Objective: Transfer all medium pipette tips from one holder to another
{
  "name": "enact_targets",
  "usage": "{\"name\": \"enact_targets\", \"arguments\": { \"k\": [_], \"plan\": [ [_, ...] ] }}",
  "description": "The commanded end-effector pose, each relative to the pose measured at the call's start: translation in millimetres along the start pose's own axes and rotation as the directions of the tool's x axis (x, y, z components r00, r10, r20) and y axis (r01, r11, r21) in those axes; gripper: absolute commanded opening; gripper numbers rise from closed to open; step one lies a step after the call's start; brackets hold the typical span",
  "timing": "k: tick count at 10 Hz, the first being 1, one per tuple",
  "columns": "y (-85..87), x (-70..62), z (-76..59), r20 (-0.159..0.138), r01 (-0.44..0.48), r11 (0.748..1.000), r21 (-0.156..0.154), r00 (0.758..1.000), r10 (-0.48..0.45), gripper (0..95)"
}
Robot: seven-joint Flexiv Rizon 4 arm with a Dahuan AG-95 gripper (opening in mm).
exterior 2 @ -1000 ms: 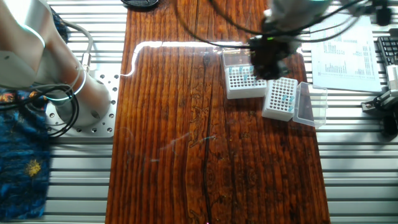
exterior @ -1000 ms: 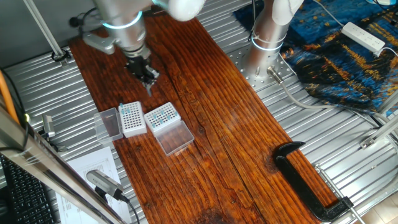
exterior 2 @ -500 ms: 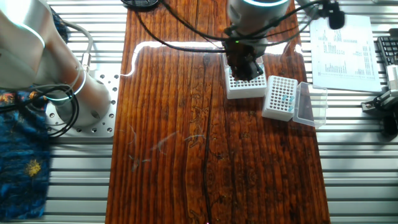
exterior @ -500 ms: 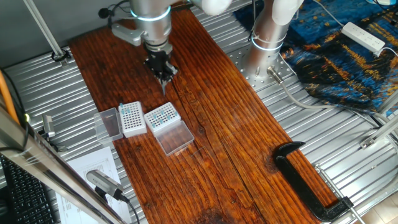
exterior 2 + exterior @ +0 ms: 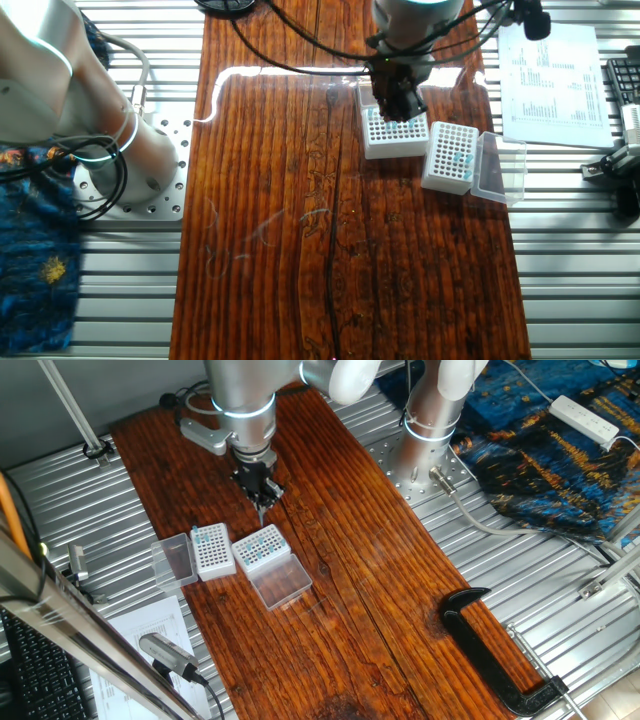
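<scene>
The gripper (image 5: 262, 503) hangs above the wooden table (image 5: 340, 560), its narrow fingers pointing down at the far edge of the clear-sided rack (image 5: 262, 546); in the other fixed view it overlaps the top of that same rack (image 5: 392, 130). Whether the jaws are closed on a tip or merely drawn together cannot be told — the fingertips are too small and dark against the wood.

The medium pipette tips (image 5: 262, 544) show as teal dots scattered over the clear-sided rack's grid. The white-sided rack (image 5: 211, 549) stands just beside it, lid folded out to its far side, and from this view its holes read as darker dots; in the other fixed view a few teal tips (image 5: 462, 158) are visible in it (image 5: 451, 157).

Risks, as judged from here:
- Misalignment — the fingers stand near the rack's edge rather than over a hole, so a straight descent could strike the grid or the rack wall and shove the light box across the table.
- Neighbouring tips sit close together; wide fingers could nudge or lift two at once.
- The two racks almost touch, so a knock to one may shift the other.
- A tip gripped off-centre could tilt and jam on insertion.
</scene>
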State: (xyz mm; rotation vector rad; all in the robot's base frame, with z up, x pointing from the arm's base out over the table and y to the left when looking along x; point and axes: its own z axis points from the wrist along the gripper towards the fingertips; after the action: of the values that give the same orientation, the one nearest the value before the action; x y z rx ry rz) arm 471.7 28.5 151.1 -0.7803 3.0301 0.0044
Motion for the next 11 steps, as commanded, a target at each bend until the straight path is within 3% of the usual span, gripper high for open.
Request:
{"name": "enact_targets", "arguments": {
  "k": [1, 11],
  "plan": [
    [-0.9, 2.3, 1.4, 0.0, 0.008, 1.0, 0.001, 1.0, -0.008, 0.0],
    [-0.7, 4.7, 17.1, 0.002, 0.005, 1.0, -0.004, 1.0, -0.005, 0.0]
  ]
}}
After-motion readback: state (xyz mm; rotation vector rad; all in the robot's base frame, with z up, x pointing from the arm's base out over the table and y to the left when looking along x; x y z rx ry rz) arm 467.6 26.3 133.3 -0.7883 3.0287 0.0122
